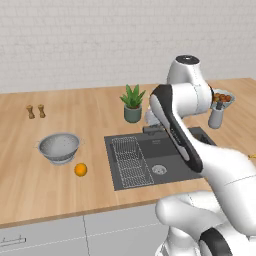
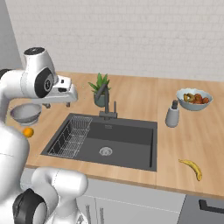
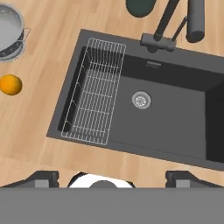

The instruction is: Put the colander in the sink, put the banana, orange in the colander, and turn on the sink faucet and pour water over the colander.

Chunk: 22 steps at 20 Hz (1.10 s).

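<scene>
The silver colander stands upright on the wooden counter, left of the sink. Just in front of it lies the orange. The banana lies on the counter to the right of the sink, near the front edge. At the basin's back rim rises the dark sink faucet; no water runs from it. My gripper hangs open and empty high above the sink's left side, pointing down.
A wire rack fills the basin's left part. Behind the sink stands a potted plant. A white bowl of fruit and a grey shaker sit back right. Two small brown mills stand far left.
</scene>
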{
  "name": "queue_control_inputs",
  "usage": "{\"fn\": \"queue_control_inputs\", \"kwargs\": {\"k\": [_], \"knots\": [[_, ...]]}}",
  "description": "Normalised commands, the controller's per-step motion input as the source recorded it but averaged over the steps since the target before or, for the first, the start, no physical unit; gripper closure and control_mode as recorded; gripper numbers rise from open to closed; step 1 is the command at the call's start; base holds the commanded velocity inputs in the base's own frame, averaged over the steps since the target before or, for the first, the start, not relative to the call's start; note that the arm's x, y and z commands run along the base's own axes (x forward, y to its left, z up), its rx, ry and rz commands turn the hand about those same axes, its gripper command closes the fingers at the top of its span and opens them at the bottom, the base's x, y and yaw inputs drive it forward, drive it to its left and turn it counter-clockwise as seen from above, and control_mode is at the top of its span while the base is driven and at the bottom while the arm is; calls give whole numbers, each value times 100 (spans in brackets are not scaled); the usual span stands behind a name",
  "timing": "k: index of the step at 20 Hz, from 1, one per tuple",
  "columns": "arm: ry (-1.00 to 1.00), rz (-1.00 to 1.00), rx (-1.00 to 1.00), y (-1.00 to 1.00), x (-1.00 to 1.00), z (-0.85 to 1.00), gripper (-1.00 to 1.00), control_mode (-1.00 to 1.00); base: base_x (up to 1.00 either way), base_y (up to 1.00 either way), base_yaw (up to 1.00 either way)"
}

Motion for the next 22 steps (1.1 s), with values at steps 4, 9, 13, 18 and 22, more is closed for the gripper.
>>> {"fn": "queue_control_inputs", "kwargs": {"k": [4,9,13,18,22], "knots": [[0,3,-9,100,-24,-30,-100,-100,0,0,0],[3,0,0,100,2,-36,-100,-100,0,0,0],[6,0,2,96,29,-34,-100,-100,0,0,0],[5,0,9,77,57,-25,-100,-100,0,0,0],[0,-3,12,61,66,-17,-100,-100,0,0,0]]}}
